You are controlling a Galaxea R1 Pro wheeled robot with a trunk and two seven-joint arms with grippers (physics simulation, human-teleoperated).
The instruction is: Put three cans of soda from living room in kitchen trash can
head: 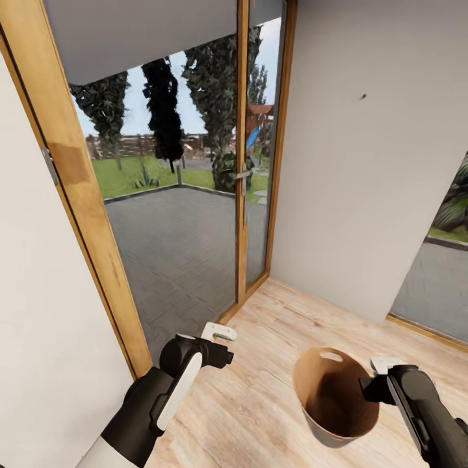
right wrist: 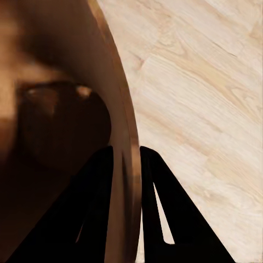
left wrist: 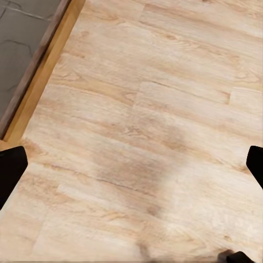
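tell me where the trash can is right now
In the head view the tash can hangs low on the robot's right, its rim pinched by the right gripper, above the wood floor near the glass door.

Pale wood-plank floor

It runs from the glass door's wooden threshold at 11 o'clock to the white wall; planks show light grain.

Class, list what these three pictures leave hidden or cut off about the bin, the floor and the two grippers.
- Trash can floor: dark shadow in the right wrist view; contents unclear.
- Trash can's base: hidden by its own wall, head view.
- Right gripper fingers astride the rim; arm cut by the frame edge.
- Left gripper: fingertips barely enter the left wrist view's edges.
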